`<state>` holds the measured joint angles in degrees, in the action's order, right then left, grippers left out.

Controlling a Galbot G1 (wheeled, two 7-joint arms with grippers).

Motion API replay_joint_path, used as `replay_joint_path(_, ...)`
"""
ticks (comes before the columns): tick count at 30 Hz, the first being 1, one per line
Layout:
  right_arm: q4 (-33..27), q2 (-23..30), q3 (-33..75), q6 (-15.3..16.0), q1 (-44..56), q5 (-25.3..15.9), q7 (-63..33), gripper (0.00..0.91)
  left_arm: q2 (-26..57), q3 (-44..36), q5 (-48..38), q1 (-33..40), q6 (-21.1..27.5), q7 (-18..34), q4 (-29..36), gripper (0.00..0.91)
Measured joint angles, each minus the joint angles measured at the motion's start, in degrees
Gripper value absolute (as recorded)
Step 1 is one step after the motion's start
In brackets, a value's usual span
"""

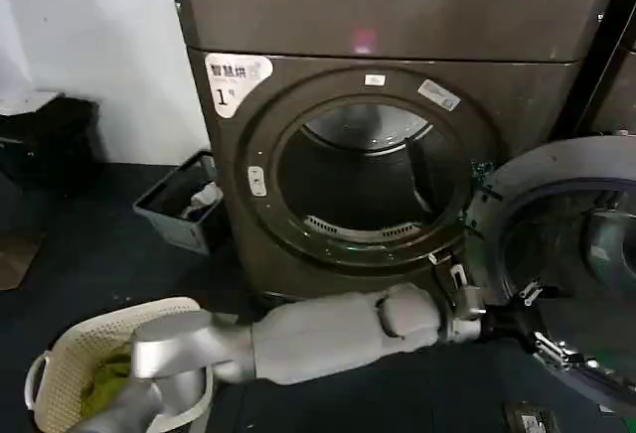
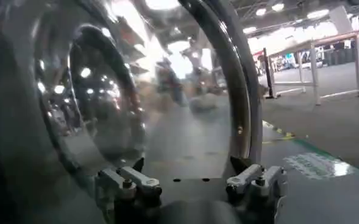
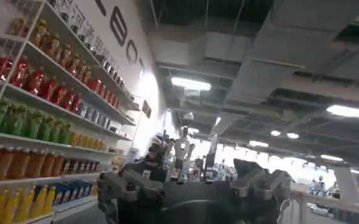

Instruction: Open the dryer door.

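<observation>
At about four o'clock in the head view, the dryer door point(image 1: 556, 284) stood swung well out from the dryer point(image 1: 397, 155), its grey inner face turned toward the camera and its hinge side close to the machine's front at the lower right of the round opening point(image 1: 368, 175). The drum behind that opening lay fully exposed, dark inside, with the white sticker marked "1" point(image 1: 236, 80) up at ten o'clock on the front panel.

The left arm reached across from seven o'clock toward the door, and the left end effector point(image 1: 472, 304) sat at the door's near edge, just beside the hinge area. In the left wrist view, its two fingers point(image 2: 133, 181) were spread wide, with the door's chrome rim point(image 2: 234, 91) and dark domed glass point(image 2: 100, 91) looming right in front of them; nothing was clamped between them, though whether a fingertip touched the door I could not tell. The right end effector point(image 3: 194, 192) pointed up and away toward shop shelves point(image 3: 39, 103) and ceiling, its fingers also wide apart and holding nothing.

As a judgement, the task looked essentially done: the door was off its latch and swung clear of the opening. What remained seemed only to draw the left arm back from the door.

Farther out, a grey bin point(image 1: 184, 205) stood on the floor at nine o'clock of the dryer, and a pale laundry basket point(image 1: 99, 354) sat at seven o'clock.
</observation>
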<state>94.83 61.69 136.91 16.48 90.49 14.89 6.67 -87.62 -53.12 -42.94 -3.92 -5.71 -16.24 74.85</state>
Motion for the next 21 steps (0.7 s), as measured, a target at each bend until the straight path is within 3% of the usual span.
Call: replay_joint_path(21,-0.29,-0.42,0.59,0.06,0.48,0.10,0.00,0.907,-4.58,0.18,0.63,1.10,-0.22,0.23,-5.35,0.907)
